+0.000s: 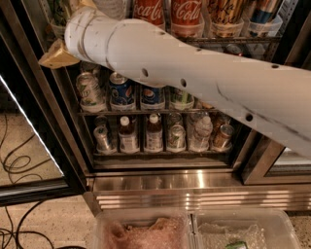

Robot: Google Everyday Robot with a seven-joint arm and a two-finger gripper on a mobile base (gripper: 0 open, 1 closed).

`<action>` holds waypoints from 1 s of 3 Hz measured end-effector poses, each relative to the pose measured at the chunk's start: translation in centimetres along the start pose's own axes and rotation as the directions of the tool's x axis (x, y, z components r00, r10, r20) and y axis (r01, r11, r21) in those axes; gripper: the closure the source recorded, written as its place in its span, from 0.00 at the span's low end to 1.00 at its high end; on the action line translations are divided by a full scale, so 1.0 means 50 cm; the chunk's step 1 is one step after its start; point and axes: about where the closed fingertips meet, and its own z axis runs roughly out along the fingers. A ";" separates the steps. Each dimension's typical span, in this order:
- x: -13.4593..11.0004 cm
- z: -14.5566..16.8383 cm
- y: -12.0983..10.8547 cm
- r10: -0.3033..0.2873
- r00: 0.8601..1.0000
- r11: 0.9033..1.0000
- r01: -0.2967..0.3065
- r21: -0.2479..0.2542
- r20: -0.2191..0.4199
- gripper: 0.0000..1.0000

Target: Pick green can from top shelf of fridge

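The fridge (194, 187) stands open in front of me. Its top shelf (243, 30) runs along the top edge of the view, with clear cup holders. A light green patterned can (59, 10) shows only partly at the shelf's far left, behind my arm. My white arm (194, 78) reaches from the right up to that corner, and its wrist (80, 26) is beside the can. The gripper is at the upper left, partly in view.
Two red Coca-Cola cans (150, 10) and other cans stand to the right on the top shelf. Lower racks hold short cans (121, 90) and bottles (129, 135). The open glass door (34, 136) is at the left. Cables (14, 160) lie on the floor. Clear bins (146, 231) sit below.
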 end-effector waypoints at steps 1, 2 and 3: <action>0.003 0.000 -0.005 -0.012 1.000 1.000 0.012 0.019 -0.005 0.00; 0.014 -0.006 -0.025 -0.035 0.999 0.998 0.036 0.054 -0.021 0.00; 0.015 -0.002 -0.044 -0.060 0.998 0.995 0.062 0.077 -0.022 0.00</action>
